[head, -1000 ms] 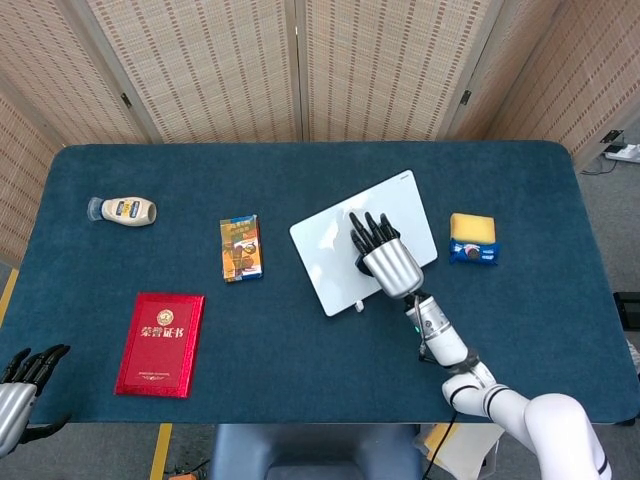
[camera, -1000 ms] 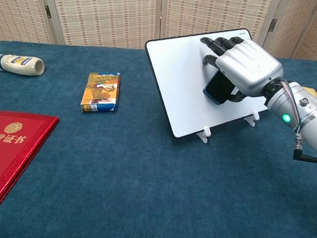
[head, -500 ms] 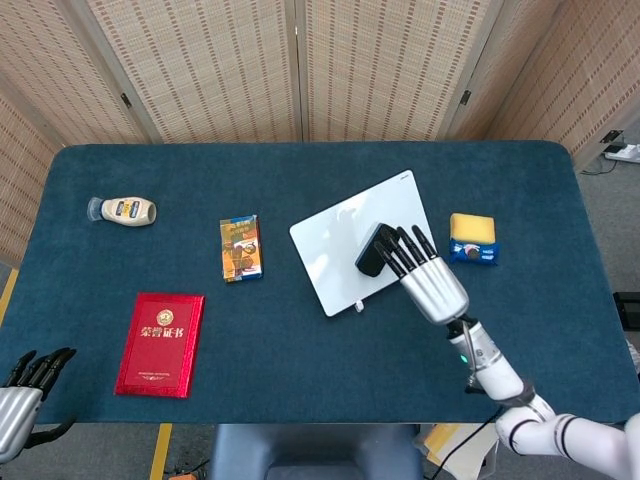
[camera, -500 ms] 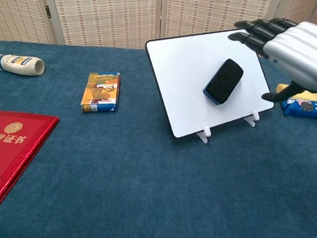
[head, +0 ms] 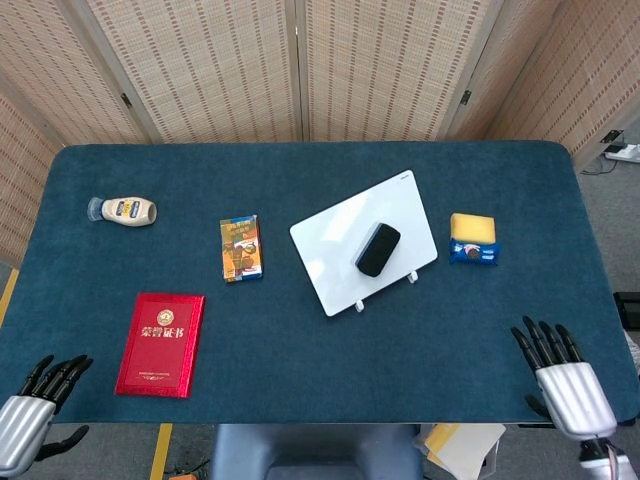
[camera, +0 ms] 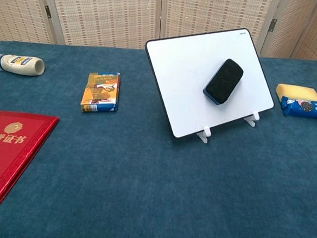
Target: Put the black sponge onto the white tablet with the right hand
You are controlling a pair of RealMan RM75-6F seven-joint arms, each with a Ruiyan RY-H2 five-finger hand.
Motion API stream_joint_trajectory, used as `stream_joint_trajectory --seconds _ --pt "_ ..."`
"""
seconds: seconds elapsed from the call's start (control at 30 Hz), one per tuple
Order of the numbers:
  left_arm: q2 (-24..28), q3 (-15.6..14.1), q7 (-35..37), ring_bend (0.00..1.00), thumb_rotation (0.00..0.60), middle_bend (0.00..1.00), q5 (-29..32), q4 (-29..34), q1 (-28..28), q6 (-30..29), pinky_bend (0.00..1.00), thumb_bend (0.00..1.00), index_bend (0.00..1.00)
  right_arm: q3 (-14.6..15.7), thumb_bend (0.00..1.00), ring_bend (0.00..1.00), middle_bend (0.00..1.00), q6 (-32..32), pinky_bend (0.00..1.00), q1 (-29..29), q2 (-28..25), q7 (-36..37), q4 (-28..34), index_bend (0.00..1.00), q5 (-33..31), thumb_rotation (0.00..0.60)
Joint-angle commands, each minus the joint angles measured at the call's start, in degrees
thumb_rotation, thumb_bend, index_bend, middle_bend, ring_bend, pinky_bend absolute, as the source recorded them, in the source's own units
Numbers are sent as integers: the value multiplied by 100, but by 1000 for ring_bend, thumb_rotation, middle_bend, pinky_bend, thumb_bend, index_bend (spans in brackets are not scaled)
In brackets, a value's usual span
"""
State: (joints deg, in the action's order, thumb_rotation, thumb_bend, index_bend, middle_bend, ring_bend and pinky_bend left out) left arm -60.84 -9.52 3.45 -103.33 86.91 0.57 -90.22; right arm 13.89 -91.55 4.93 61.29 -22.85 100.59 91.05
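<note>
Blue-covered table [head: 300, 360]; white tablet [head: 330, 250] propped tilted near centre, black sponge [head: 377, 249] lying on its face toward the right side. Red booklet [head: 160, 344] front left, small box [head: 241, 248] left of tablet, bottle [head: 122, 210] far left, yellow sponge [head: 473, 228] and blue packet [head: 474, 254] touching, right of tablet. Right hand [head: 560, 385] and left hand [head: 35, 410] at the near corners, fingers spread, holding nothing.

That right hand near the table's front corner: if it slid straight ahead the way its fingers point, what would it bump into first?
Probably nothing: the right hand points past the blue cookie pack, over bare table. Depth is unclear.
</note>
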Motion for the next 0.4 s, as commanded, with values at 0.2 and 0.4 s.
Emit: stream_joint_trajectory --seconds 0.2,0.4 --pt "-23 -167 -252 157 600 125 -404 17 190 -382 33 249 46 218 183 0 0 -669 60 -713 -78 1112 -750 0 512 600" --pt "-57 -237 -404 157 600 125 -572 5 247 -450 33 249 40 193 183 0 0 -1039 60 -977 -98 1348 -973 0 935 600"
